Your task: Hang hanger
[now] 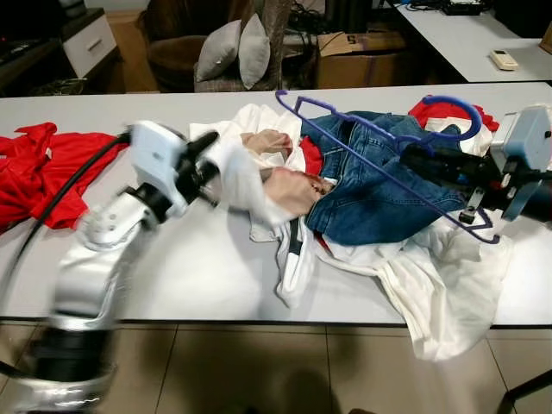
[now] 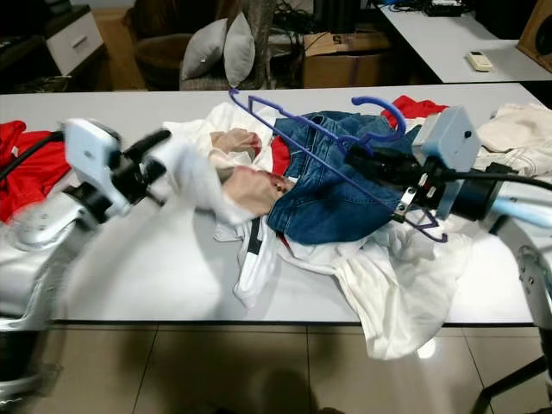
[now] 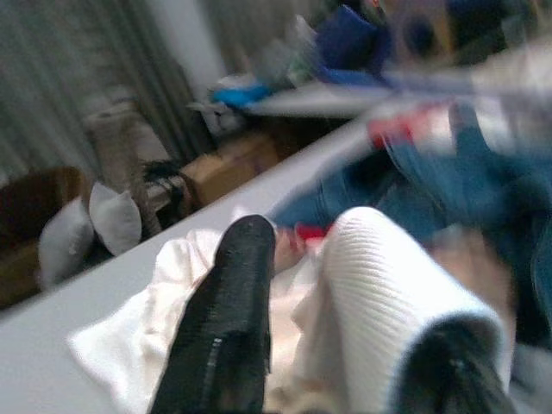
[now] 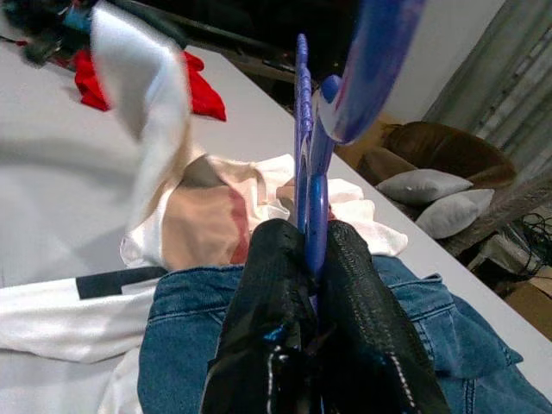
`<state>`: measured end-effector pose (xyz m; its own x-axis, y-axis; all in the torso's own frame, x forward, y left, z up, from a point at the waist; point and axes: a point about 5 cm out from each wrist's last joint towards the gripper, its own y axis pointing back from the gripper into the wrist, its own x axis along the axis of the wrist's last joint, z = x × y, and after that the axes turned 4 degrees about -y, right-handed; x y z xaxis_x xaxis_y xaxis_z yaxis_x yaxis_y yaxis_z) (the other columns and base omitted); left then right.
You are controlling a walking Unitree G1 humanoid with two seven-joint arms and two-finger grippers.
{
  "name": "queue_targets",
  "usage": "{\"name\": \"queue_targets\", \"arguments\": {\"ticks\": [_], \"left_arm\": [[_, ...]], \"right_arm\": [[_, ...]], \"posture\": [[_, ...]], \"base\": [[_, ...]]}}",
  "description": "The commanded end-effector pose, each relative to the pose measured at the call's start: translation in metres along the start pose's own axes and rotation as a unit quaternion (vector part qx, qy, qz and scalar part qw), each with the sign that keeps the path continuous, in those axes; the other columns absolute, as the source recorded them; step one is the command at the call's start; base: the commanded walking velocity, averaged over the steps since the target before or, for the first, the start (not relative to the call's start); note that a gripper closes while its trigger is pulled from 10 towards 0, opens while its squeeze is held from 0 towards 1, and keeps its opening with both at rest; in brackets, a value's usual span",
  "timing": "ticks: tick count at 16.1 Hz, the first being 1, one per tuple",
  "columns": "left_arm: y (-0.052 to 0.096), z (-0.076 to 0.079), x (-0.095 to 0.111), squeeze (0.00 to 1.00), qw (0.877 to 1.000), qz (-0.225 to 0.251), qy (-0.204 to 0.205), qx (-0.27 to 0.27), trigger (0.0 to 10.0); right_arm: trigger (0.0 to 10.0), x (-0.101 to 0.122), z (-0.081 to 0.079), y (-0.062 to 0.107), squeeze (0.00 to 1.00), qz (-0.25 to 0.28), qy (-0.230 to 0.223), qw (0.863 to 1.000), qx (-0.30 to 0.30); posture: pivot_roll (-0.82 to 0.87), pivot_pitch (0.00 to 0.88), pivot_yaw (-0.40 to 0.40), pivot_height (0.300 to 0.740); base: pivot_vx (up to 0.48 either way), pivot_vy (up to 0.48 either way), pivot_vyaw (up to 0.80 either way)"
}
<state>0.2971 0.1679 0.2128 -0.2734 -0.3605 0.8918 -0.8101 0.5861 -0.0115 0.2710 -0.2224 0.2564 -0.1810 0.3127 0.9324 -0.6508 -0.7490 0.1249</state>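
My right claw (image 4: 312, 259) is clamped on the purple hanger (image 1: 379, 138), both black fingers (image 4: 267, 302) pressed against its neck just below the hook. I'm holding the hanger above the blue jeans (image 1: 379, 185), which I'll take as my landmark in the middle of the white worktop (image 1: 172, 267). The hanger's triangle slants over the jeans, with its hook toward the far edge. My left claw (image 3: 336, 285) is just beside the jeans on my left, its fingers open, one of them inside the cuff of a white ribbed garment (image 3: 379, 293) lifted off the pile; the view there is blurred. White clothes (image 1: 431, 285) lie under and in front of the jeans. A red garment (image 1: 34, 172) sits well to the left.
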Motion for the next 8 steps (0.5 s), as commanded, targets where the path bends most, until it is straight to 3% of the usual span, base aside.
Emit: {"name": "queue_targets", "arguments": {"ticks": [1, 2, 3, 5, 7, 8], "left_arm": [[0.002, 0.008, -0.006, 1.0, 0.997, -0.035, -0.053, -0.041, 10.0], [0.008, 0.006, -0.011, 1.0, 0.991, -0.07, -0.096, -0.061, 10.0], [0.021, -0.008, -0.011, 1.0, 0.983, -0.107, -0.124, -0.081, 10.0], [0.03, -0.015, -0.008, 1.0, 0.981, -0.111, -0.122, -0.103, 10.0], [0.041, -0.02, 0.001, 1.0, 0.989, -0.084, -0.046, -0.116, 10.0], [0.05, -0.027, 0.006, 1.0, 0.992, -0.07, -0.005, -0.102, 10.0]], "right_arm": [[10.0, 0.005, -0.001, 0.0, 0.0, 0.007, 0.002, 1.0, -0.007], [10.0, 0.005, -0.001, 0.0, 0.0, 0.008, 0.001, 1.0, -0.011], [10.0, 0.008, -0.002, -0.002, 0.0, 0.018, -0.004, 1.0, -0.019], [10.0, 0.009, -0.004, -0.004, 0.0, 0.027, -0.006, 0.999, -0.026], [10.0, 0.01, 0.004, -0.006, 0.0, 0.047, -0.031, 0.996, -0.065], [10.0, 0.012, 0.008, -0.005, 0.0, 0.072, -0.067, 0.992, -0.081]], "posture": [[-0.15, 0.0, 0.091, 0.74], [-0.15, 0.0, 0.093, 0.74], [-0.15, 0.0, 0.094, 0.74], [-0.15, 0.0, 0.095, 0.74], [-0.14, 0.0, 0.101, 0.74], [-0.15, 0.0, 0.109, 0.74]], "base": [[0.0, 0.0, 0.0], [0.0, 0.0, 0.0], [0.0, 0.0, 0.0], [0.0, 0.0, 0.0], [0.0, 0.0, 0.0], [0.0, 0.0, 0.0]]}}
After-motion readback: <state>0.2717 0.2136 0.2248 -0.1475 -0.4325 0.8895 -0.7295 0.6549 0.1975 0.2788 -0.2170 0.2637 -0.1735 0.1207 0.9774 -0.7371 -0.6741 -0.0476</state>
